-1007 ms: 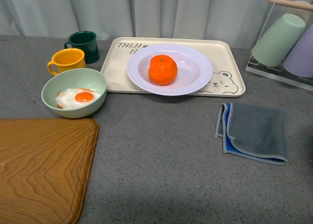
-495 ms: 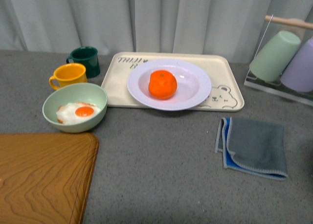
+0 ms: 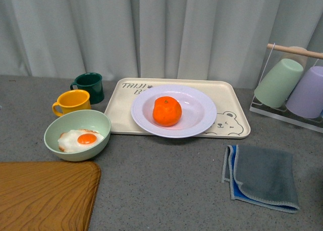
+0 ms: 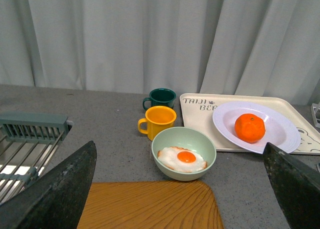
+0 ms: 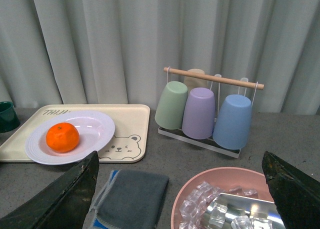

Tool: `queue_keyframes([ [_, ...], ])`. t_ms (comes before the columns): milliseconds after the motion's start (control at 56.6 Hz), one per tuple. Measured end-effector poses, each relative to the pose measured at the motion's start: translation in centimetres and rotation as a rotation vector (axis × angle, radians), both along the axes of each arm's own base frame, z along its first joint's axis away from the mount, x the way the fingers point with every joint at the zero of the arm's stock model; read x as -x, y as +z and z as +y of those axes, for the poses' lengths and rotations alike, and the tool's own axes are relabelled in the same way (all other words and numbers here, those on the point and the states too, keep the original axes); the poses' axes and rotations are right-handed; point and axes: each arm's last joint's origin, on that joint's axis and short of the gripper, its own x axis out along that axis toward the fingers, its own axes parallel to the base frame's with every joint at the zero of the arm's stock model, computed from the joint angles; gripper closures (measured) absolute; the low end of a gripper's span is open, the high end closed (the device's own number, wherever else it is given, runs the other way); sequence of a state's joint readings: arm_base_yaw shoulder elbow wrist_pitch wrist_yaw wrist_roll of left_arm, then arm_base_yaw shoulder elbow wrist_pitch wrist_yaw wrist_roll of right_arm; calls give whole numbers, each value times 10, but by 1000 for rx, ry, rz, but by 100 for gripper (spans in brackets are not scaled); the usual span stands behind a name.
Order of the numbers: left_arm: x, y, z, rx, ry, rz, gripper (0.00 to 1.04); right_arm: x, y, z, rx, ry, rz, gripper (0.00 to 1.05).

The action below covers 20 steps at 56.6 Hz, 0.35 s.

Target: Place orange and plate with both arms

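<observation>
The orange (image 3: pixel 167 111) rests in the middle of the white plate (image 3: pixel 201 121), which sits on the cream bear tray (image 3: pixel 228 122) at the back of the table. Both show again in the left wrist view, orange (image 4: pixel 249 127) on plate (image 4: pixel 281 132), and in the right wrist view, orange (image 5: pixel 62 137) on plate (image 5: pixel 96 132). Neither arm appears in the front view. My left gripper (image 4: pixel 180 189) is open, well back from the tray, above the wooden board. Open as well, my right gripper (image 5: pixel 182 191) hangs over the cloth and a pink bowl, holding nothing.
A pale green bowl (image 3: pixel 76 135) with a fried egg, a yellow mug (image 3: pixel 71 102) and a dark green mug (image 3: pixel 89 87) stand left of the tray. The wooden board (image 3: pixel 45 195) lies front left, a grey-blue cloth (image 3: pixel 262 176) front right, a cup rack (image 3: pixel 290 90) back right. A pink bowl of ice (image 5: pixel 225 199) sits below the right gripper; a dish rack (image 4: pixel 30 134) is far left.
The front view has tilted upward: every object sits lower in the picture and more curtain shows. Nothing on the table has moved.
</observation>
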<state>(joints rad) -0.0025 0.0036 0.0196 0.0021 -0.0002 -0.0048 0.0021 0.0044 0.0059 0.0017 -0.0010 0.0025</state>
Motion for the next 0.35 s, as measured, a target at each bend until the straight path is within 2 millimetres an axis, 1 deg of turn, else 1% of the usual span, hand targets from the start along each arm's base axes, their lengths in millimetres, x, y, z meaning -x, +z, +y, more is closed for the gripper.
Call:
queue_keyframes([
  [353, 0, 0, 0, 0, 0, 0, 7, 0, 0, 0, 0, 0, 0, 9],
])
